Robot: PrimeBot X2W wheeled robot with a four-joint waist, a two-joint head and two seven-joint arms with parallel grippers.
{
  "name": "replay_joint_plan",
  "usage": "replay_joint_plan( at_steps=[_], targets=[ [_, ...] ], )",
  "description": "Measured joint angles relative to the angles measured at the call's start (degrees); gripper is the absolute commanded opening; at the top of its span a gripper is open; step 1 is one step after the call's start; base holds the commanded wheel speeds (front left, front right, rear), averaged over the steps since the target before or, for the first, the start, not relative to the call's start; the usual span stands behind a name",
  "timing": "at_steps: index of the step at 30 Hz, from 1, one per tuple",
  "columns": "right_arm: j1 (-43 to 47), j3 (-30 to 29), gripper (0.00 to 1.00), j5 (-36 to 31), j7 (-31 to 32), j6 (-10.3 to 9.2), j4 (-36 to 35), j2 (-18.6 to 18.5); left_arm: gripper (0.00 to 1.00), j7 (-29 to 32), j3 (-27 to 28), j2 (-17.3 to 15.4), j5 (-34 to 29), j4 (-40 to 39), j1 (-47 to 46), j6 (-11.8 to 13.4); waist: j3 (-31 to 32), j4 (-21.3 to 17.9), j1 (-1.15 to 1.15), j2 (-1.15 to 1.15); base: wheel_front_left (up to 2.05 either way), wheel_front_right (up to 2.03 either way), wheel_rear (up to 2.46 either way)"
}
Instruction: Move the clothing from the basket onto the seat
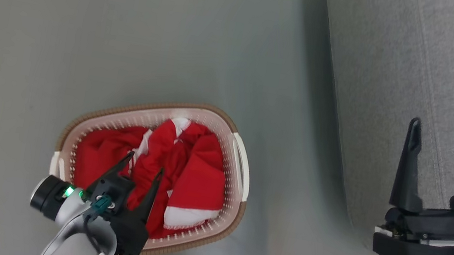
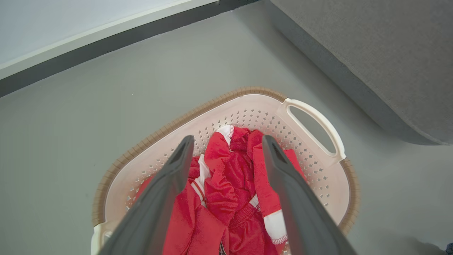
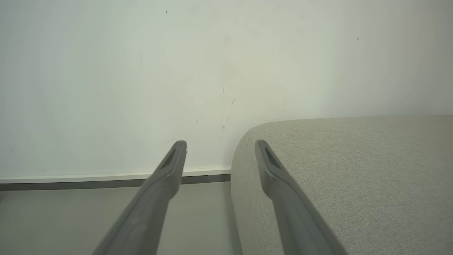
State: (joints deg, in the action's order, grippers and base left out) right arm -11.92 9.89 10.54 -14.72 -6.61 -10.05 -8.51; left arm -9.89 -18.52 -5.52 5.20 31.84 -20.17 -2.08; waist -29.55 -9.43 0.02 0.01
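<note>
no readable text, labels or numbers anywhere

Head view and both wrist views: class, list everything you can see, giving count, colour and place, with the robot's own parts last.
clothing: one crumpled heap, red with white trim, inside the basket
basket: one, cream-white with brown rim, on the floor left of the seat
seat: one, grey fabric, right of the head view
floor: one, grey, under the basket
wall: one, white, behind the seat
left gripper: one, dark, open, over the clothing
right gripper: one, dark, open, over the seat's edge
</note>
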Motion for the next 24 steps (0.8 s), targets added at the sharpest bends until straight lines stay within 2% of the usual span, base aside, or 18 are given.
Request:
replay_joint_plan(
  at_steps=[7,17,24],
  targets=[
    [-2.0,-0.7,1.0,-0.4,0.0,0.0,-3.5,0.2,1.0,0.8,-1.0,0.0,-2.1,4.0,-5.0,-0.4,-6.0,-1.6,0.0,0.0,0.0,0.0,0.0],
    [-5.5,-2.1,1.0,-0.5,0.0,-0.01,-7.8,1.2,1.0,1.7,-0.1,-2.0,-3.0,7.9,-12.2,0.1,-14.7,-3.6,-0.01,0.0,0.0,0.0,0.0],
    [-8.0,-2.8,1.0,-0.5,0.0,-0.01,-8.5,2.2,1.0,1.7,-0.3,-2.4,-4.3,9.6,-17.8,0.3,-20.6,-4.6,0.0,0.0,0.0,0.0,0.0]
  ],
)
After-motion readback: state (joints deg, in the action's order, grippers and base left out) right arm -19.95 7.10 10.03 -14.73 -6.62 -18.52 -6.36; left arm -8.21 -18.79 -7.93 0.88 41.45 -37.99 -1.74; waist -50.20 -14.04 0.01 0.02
